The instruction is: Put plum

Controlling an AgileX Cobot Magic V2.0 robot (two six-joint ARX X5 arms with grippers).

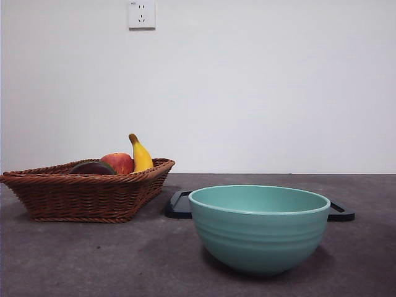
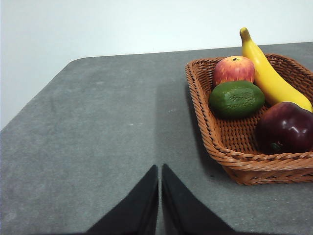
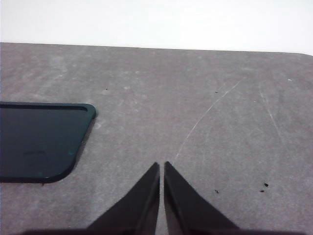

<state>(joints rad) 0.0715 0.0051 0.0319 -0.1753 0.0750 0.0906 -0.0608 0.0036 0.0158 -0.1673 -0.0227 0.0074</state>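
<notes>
Four fruits lie in the one wicker basket, and you only get the full count from the left wrist view: one plum, one green fruit, one apple and one banana. From the front view you see the basket side-on, so its rim hides most of the load; only the dark top of the plum, the apple and the banana tip rise above it, and the green fruit does not show there. The plum sits inside the basket, at its near corner as the left wrist camera sees it, beside the banana and apart from the apple. You have one teal bowl standing on the table beside the basket, seen only from the front, with one black tray behind it; the right wrist view shows a corner of that tray lying flat on the table. One wall socket hangs on the wall above the basket; no writing on it can be read. Your left gripper hovers over bare table near the basket, jaws pressed together and holding nothing. Your right gripper is likewise closed and empty, beside the tray.
</notes>
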